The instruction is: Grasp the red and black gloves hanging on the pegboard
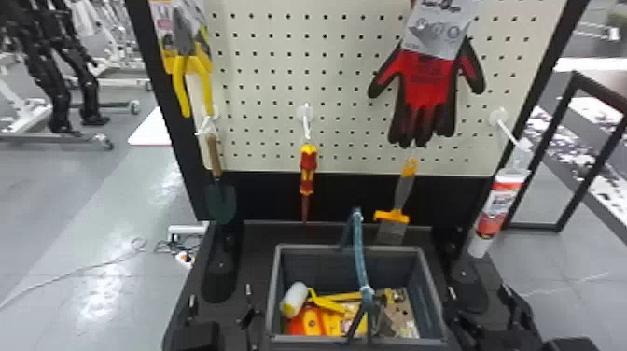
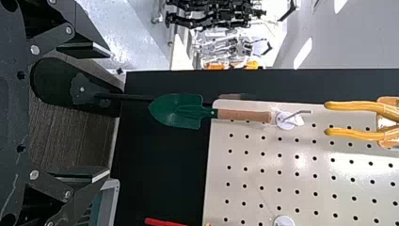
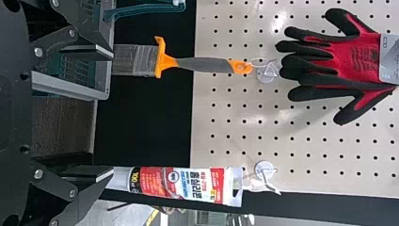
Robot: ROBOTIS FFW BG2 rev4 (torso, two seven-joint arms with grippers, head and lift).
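The red and black gloves point(image 1: 427, 88) hang fingers down at the upper right of the cream pegboard point(image 1: 303, 70), with a grey card at the cuff. In the right wrist view the gloves point(image 3: 343, 61) are far ahead of my right gripper point(image 3: 113, 110), which is open with nothing between its fingers. That right gripper point(image 1: 466, 282) sits low, below the sealant tube and well under the gloves. My left gripper point(image 2: 110, 112) is open and points at the green shovel point(image 2: 181, 110); the left gripper point(image 1: 220, 268) sits low on the left side.
Yellow pliers point(image 1: 186, 60), a green shovel point(image 1: 220, 198), a red and yellow screwdriver point(image 1: 307, 172), an orange-handled brush point(image 1: 394, 219) and a sealant tube point(image 1: 499, 200) hang on the board. A grey bin point(image 1: 275, 280) holding several tools stands below. A black frame point(image 1: 588, 154) stands to the right.
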